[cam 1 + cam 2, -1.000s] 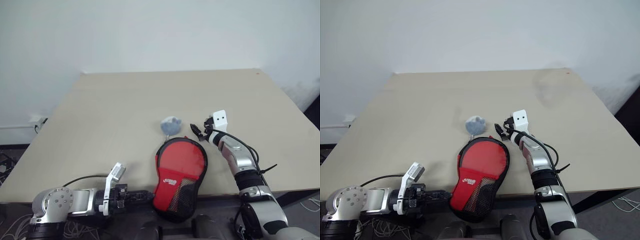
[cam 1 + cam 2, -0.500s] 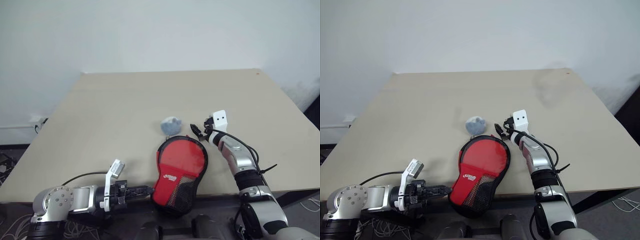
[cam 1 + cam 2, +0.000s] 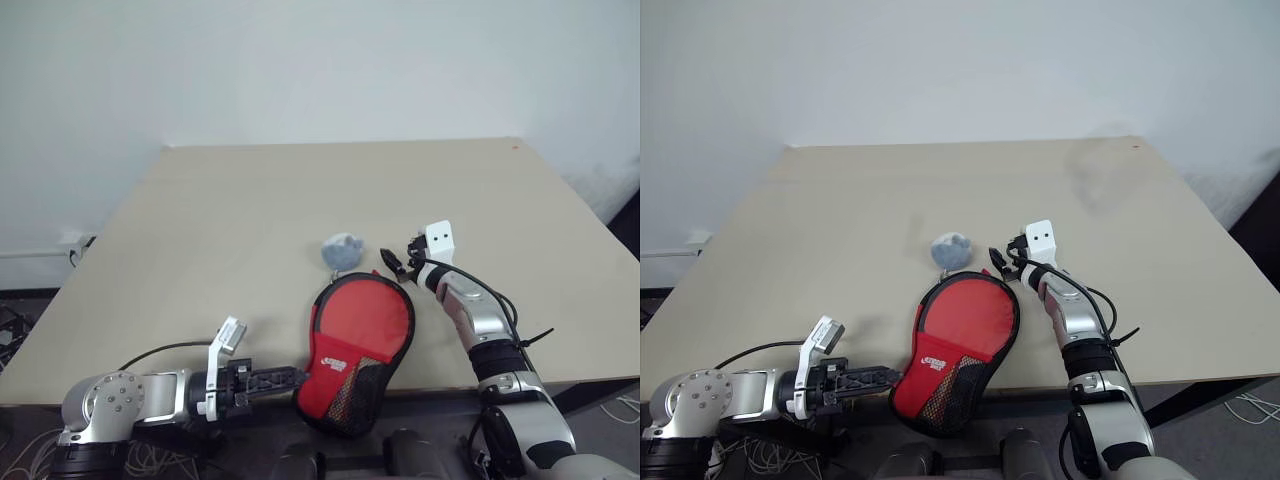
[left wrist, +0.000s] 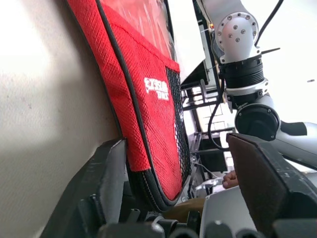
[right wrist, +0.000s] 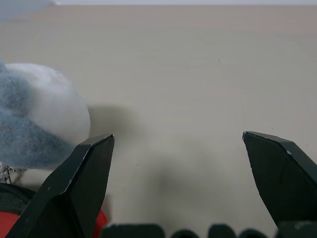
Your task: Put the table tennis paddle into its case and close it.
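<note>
The case (image 3: pixel 372 388) lies at the table's front edge, its mesh end hanging over it. Through its clear window I see the red face of the table tennis paddle (image 3: pixel 360 312), with a small white mark lower down. The grey-blue puff (image 3: pixel 342 250) rests just beyond the case's round end. My left gripper (image 3: pixel 290 377) is open at the case's lower left edge; in the left wrist view that edge (image 4: pixel 148 148) sits between the spread fingers (image 4: pixel 111 171), against one of them. My right gripper (image 3: pixel 394 262) is open beside the puff, with nothing between its fingers (image 5: pixel 84 173).
The beige table (image 3: pixel 250 210) stretches bare to a white wall behind. Cables lie on the floor to the left of the table.
My left gripper has opened, letting go of the case's lower edge. The case's hanging end has swung slightly to the left. The right arm has not moved.
</note>
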